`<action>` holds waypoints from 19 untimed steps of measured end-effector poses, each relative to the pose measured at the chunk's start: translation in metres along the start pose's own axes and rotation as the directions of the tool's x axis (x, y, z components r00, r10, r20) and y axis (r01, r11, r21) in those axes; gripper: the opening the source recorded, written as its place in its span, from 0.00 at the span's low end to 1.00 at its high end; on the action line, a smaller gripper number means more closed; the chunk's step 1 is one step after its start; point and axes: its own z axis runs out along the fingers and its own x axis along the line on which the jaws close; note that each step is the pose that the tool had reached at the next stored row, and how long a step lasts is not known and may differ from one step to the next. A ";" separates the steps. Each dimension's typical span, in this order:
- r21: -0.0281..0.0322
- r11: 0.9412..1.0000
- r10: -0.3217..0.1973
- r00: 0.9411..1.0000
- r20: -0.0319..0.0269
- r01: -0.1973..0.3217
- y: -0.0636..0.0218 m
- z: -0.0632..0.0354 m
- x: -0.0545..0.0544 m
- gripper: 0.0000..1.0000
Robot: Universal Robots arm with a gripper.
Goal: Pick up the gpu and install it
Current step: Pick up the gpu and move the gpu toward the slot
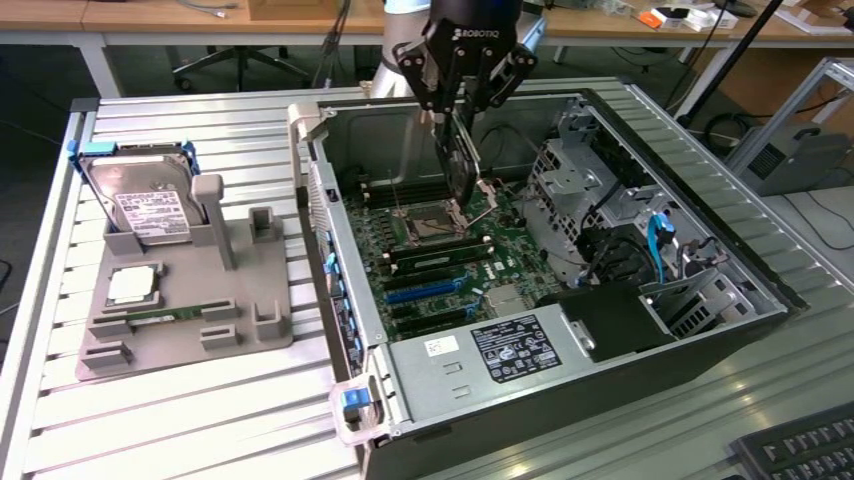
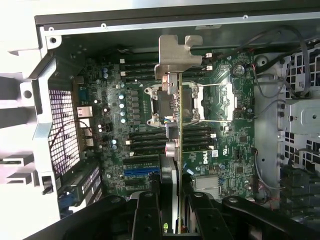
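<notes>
The gpu [image 1: 462, 165] is pinched edge-on by the gripper [image 1: 458, 100] and held upright inside the open computer case [image 1: 747, 250], over the motherboard [image 1: 461, 265] by the processor socket [image 1: 430, 226]. Outside the case, a hard drive [image 1: 150, 205] is propped in a grey holder [image 1: 254, 300] on the tabletop [image 1: 200, 420].

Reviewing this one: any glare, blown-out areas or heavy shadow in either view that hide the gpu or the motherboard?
Wrist view: the case wall is washed out white, while the gpu and motherboard are dim but visible. Exterior view: even light on the table, deeper shadow around the black shroud.
</notes>
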 end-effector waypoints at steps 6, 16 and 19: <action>0.001 1.000 0.000 1.000 0.000 0.000 0.0002 0.0004 -0.002 0.27; 0.002 1.000 0.000 1.000 0.000 0.000 0.0005 0.0012 -0.005 0.27; 0.002 1.000 0.000 1.000 0.000 0.000 0.0006 0.0014 -0.006 0.27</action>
